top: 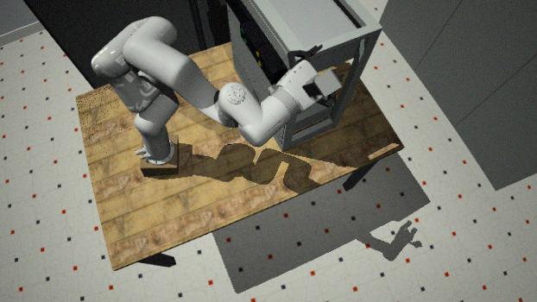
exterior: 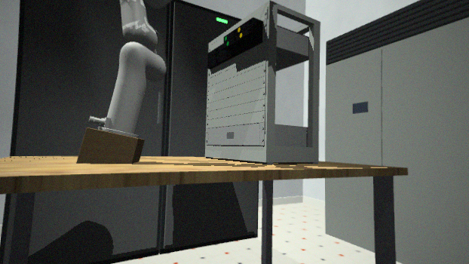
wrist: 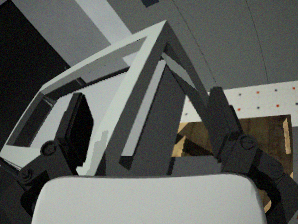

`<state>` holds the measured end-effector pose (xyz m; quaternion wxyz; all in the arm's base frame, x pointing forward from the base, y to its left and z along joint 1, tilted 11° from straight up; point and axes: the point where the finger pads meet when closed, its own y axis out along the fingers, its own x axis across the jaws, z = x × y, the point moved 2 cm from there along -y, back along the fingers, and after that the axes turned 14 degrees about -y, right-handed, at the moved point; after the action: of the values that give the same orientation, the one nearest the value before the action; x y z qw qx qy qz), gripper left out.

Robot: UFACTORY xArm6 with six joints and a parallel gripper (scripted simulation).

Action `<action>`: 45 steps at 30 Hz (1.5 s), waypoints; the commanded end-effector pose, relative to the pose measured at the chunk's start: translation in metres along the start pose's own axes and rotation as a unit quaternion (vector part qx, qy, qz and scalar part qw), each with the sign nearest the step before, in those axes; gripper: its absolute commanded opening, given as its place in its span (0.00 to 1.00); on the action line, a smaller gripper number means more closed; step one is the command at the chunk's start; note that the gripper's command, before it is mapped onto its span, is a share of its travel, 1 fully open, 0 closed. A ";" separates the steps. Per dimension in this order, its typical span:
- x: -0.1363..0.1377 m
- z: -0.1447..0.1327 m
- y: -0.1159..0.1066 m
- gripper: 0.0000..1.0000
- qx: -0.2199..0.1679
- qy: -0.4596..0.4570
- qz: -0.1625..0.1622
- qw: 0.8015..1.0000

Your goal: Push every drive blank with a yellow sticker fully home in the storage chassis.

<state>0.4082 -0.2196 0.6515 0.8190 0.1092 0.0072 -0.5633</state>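
Top view shows the gripper [top: 307,53] with fingers spread wide and empty, hanging by the rack [top: 367,32] at its upper corner post. The yellow-stickered blanks [exterior: 240,32] sit in the chassis high on the rack's front, on the surface [exterior: 188,170]. From here the wrist may knock the post, shifting or tipping the rack, or press a green blank [exterior: 226,41].

One rack [exterior: 270,94] on one table [exterior: 211,171] — one arm [top: 173,73], one wooden base block [exterior: 107,148]. Coloured stickers visible on chassis front: two yellow [exterior: 240,32], two green [exterior: 226,41] — four total.
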 end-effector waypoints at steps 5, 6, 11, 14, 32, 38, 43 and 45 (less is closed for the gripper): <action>-0.056 0.049 0.005 1.00 0.088 -0.021 -0.050 0.995; -0.065 0.055 0.002 1.00 0.101 -0.020 -0.056 0.993; -0.100 0.074 -0.013 1.00 0.153 -0.009 -0.078 0.985; -0.116 0.080 -0.024 1.00 0.177 0.002 -0.088 0.980; -0.183 0.065 -0.108 1.00 0.277 0.127 -0.136 0.943; -0.194 0.043 -0.135 1.00 0.286 0.182 -0.145 0.929; -0.203 0.015 -0.157 1.00 0.284 0.237 -0.151 0.917; -0.207 0.000 -0.167 1.00 0.280 0.264 -0.153 0.910</action>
<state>0.2021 -0.0973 0.6795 0.6545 0.4531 0.0333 -0.6043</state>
